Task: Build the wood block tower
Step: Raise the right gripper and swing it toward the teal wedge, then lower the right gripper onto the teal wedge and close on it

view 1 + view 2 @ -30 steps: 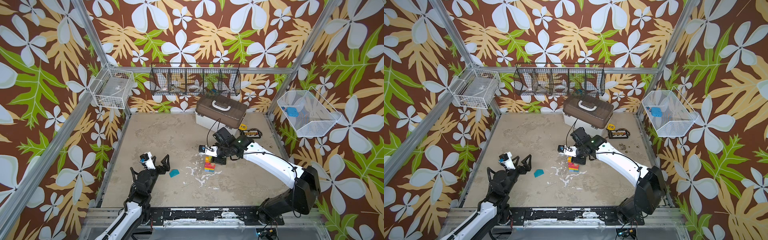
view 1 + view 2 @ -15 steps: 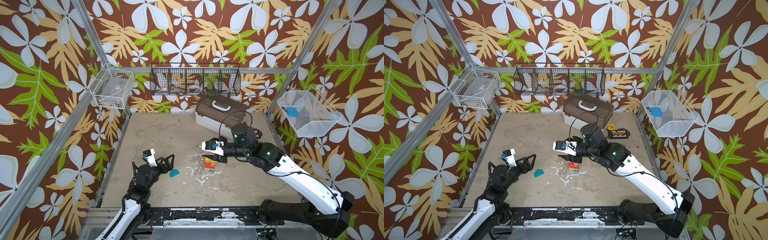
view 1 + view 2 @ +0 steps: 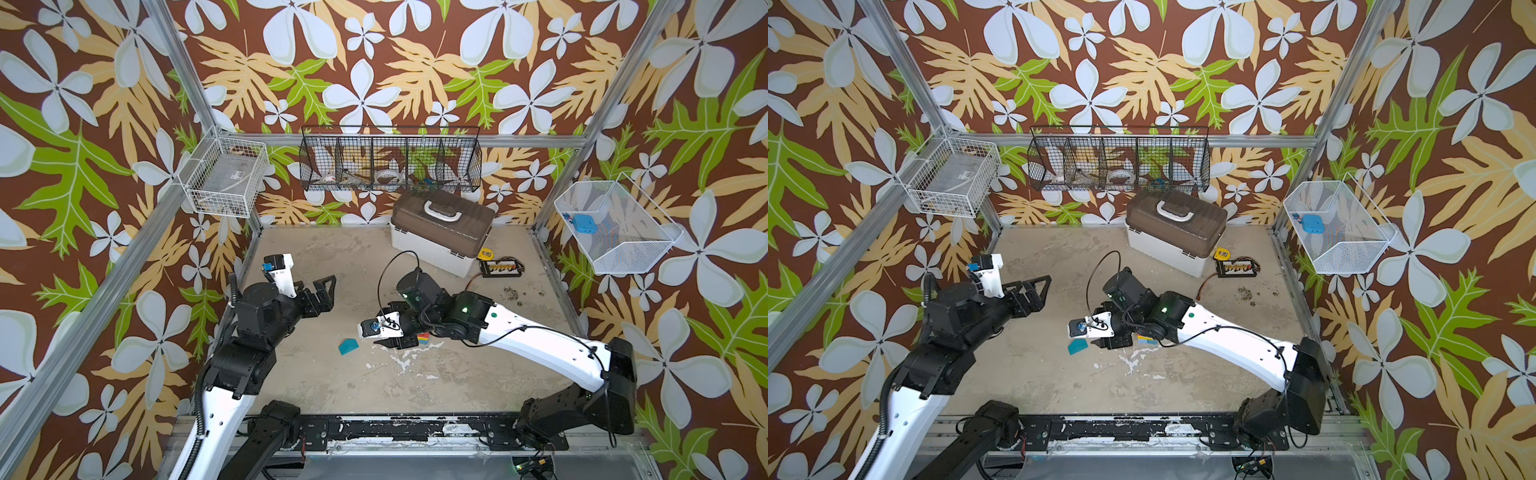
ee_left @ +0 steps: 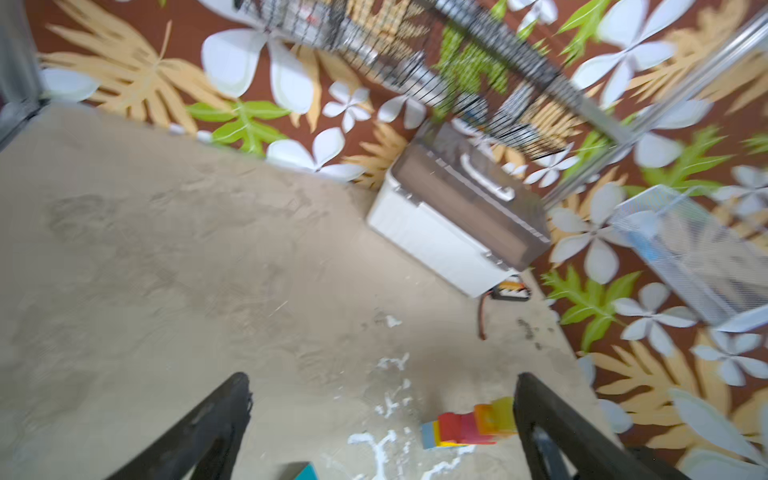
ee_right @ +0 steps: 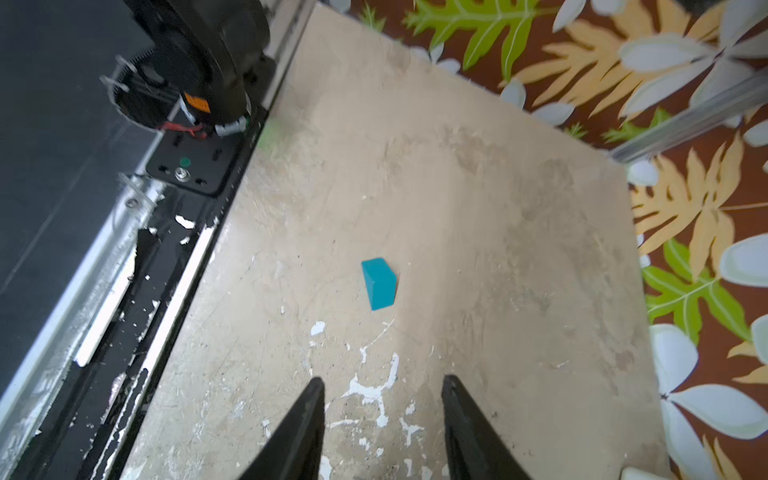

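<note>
— What stands at the back of the desk (image 3: 332, 257)?
— A white case (image 3: 432, 253) with a brown lid; a yellow tape measure (image 3: 485, 252) and a black connector board (image 3: 500, 267) lie just beside it.
— And on the walls?
— A black wire basket (image 3: 390, 164) behind, a white wire basket (image 3: 224, 178) on the left, and a mesh basket (image 3: 619, 249) on the right holding a blue object (image 3: 584, 222).

Your left arm (image 3: 224, 411) stands bent at the elbow, forearm held high, and the left gripper (image 4: 382, 376) is spread wide with nothing in it. Your right arm (image 3: 536, 336) stretches high across the middle with its wrist tipped down. The right gripper (image 5: 383, 379) stands partly apart, seemingly with nothing between its jaws.
</note>
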`<act>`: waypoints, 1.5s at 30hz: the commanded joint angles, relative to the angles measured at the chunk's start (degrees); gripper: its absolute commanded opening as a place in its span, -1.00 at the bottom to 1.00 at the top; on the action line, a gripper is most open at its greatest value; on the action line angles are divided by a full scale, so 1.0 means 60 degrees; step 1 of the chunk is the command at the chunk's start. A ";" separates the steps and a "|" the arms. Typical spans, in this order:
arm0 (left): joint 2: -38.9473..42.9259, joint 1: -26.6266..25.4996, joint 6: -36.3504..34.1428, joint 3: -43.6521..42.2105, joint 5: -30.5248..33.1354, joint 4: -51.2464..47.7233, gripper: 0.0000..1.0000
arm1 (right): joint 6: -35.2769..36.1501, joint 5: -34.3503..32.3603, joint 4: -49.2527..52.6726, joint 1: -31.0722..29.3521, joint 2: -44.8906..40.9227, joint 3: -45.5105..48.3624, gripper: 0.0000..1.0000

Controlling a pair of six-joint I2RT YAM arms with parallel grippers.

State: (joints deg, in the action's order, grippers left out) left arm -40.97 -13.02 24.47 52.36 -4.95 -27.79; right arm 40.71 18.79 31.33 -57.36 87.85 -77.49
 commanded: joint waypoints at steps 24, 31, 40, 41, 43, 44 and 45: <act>-0.0748 0.2362 -0.0583 -0.1052 -0.1639 0.0176 0.99 | 0.0170 -0.0352 0.0521 -0.0107 0.6422 -0.3575 -0.16; 0.0143 0.2368 -0.0490 -0.1211 -0.1285 0.0299 0.99 | 0.0146 -0.0396 0.0719 -0.0100 0.7101 -0.4171 -0.16; 0.0145 0.2369 -0.0445 -0.1256 -0.1431 0.0340 0.99 | 0.0311 -0.0296 0.1230 -0.0106 0.7711 -0.4924 -0.20; 0.0138 0.2368 -0.0433 -0.1267 -0.1431 0.0340 0.99 | 0.0330 -0.0261 0.1238 -0.0107 0.7711 -0.4919 -0.22; 0.0145 0.2367 -0.0423 -0.1270 -0.1453 0.0340 0.99 | 0.0346 -0.0147 0.1247 -0.0100 0.7704 -0.4926 -0.22; 0.0160 0.2361 -0.0431 -0.1270 -0.1456 0.0352 0.99 | 0.0347 -0.0092 0.1288 -0.0099 0.7704 -0.4926 -0.23; 0.0162 0.2362 -0.0429 -0.1270 -0.1445 0.0343 0.99 | 0.0349 -0.0041 0.1347 -0.0104 0.7732 -0.4981 -0.23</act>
State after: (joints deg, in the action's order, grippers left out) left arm -40.12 1.04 22.06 44.73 -13.58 -26.72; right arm 42.28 17.34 37.01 -58.00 133.95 -107.00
